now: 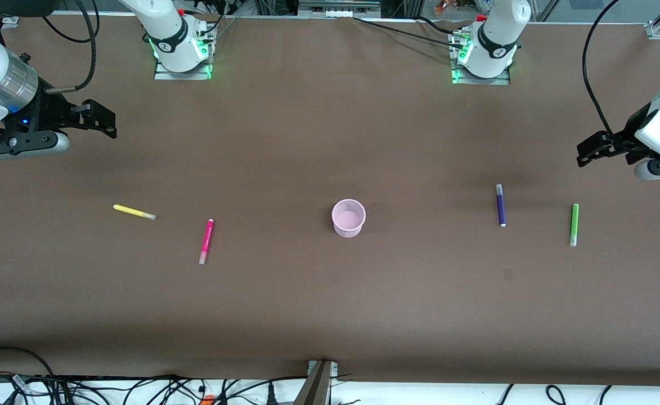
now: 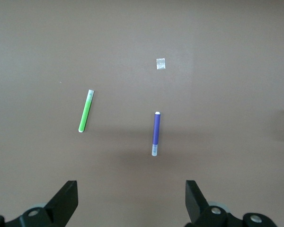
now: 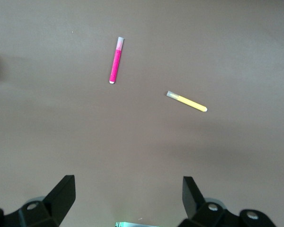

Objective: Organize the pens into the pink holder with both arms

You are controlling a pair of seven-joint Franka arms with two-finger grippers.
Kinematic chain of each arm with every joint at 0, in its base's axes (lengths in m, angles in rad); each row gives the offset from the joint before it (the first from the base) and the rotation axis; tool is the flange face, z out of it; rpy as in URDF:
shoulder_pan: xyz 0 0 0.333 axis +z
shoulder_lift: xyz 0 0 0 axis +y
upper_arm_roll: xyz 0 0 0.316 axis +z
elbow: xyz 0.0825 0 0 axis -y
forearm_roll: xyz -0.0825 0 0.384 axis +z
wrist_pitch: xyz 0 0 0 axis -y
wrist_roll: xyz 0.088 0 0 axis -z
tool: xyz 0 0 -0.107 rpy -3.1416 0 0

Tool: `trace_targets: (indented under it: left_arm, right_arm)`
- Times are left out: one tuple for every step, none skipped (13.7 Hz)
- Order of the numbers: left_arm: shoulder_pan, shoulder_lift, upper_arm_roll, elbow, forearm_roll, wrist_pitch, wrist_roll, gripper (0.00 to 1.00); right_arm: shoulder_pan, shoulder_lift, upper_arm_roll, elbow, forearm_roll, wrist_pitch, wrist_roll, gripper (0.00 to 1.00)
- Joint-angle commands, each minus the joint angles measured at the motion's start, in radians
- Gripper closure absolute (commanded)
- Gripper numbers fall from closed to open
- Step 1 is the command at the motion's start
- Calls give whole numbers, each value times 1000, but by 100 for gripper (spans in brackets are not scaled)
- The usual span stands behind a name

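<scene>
The pink holder (image 1: 348,218) stands upright and empty at the middle of the table. The yellow pen (image 1: 134,212) and the magenta pen (image 1: 206,241) lie toward the right arm's end, and both show in the right wrist view, yellow (image 3: 187,101) and magenta (image 3: 115,60). The purple pen (image 1: 501,205) and the green pen (image 1: 574,224) lie toward the left arm's end, and both show in the left wrist view, purple (image 2: 155,134) and green (image 2: 85,111). My right gripper (image 1: 104,119) is open and empty, raised above bare table at its end (image 3: 128,201). My left gripper (image 1: 588,151) is open and empty, raised at its end (image 2: 131,203).
The brown table (image 1: 330,315) is bare apart from these things. A small pale mark (image 1: 507,274) lies on it nearer to the front camera than the purple pen, and it shows in the left wrist view (image 2: 161,63). Cables run along the table's near edge.
</scene>
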Motion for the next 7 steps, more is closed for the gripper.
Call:
trace_targets:
  left_arm:
    - [4, -9, 0, 6, -19, -15, 19, 0]
    - [4, -9, 0, 7, -19, -19, 19, 0]
    - [4, -9, 0, 7, -19, -19, 19, 0]
    - [4, -9, 0, 7, -19, -15, 19, 0]
    - [4, -9, 0, 7, -17, -19, 19, 0]
    - [4, -9, -1, 9, -17, -19, 18, 0]
    - [4, -8, -3, 9, -17, -15, 16, 0]
  right_arm:
    - [-19, -36, 22, -46, -16, 33, 14, 0]
    - [-23, -37, 19, -51, -13, 39, 14, 0]
    - [-24, -34, 10, -50, -16, 38, 4, 0]
    - [-21, -32, 8, -36, -18, 36, 3, 0]
    - [-18, -30, 10, -33, -16, 39, -3, 0]
    - [-18, -23, 10, -30, -16, 46, -3, 0]
    - [-19, -12, 10, -21, -19, 52, -5, 0]
